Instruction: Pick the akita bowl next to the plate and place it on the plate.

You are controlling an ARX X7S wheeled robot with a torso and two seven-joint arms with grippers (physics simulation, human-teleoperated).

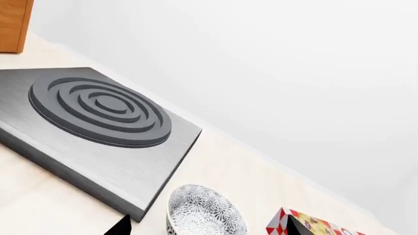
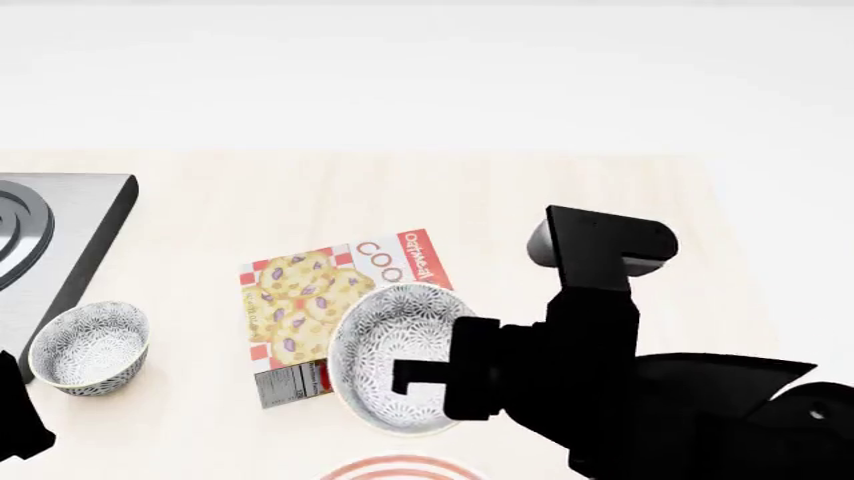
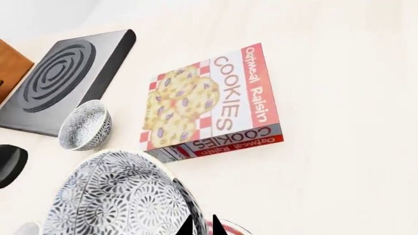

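Akita bowl [image 2: 400, 360] is up off the worktop [image 2: 561, 200], held at its right rim by the right claw [image 2: 434, 385], tilted so its mouth faces up and slightly toward the head cam. It sits above the near edge of the cookie box [image 2: 334, 310], w/ the plate [image 2: 400, 468] just near of it, only the far red-ringed rim showing at frame bottom.

Handling, judged: rigid ceramic-type shell, light, glazed so prob slippery; a rim pinch gives little contact area and the bowl can pivot in the grip. Chip risk if dropped or set down hard. Rim is the only sensible hold; body too wide and round to span.

Right claw is closed on the bowl rim; the right wrist cam shows two dark finger tips [image 3: 219, 226] at the wall of the akita bowl [image 3: 117, 196].

Second identical bowl [image 2: 91, 347] stands far left by the hob [image 2: 67, 240], well apart from the plate.

Left claw [image 2: 20, 425]: only a dark sliver at the left edge of the head cam, plus tips low in the left wrist cam; open or closed can't be told.

Hidden: most of the plate is out of frame, so centring over it can't be checked. Right arm covers the bowl's right side and the contact point.
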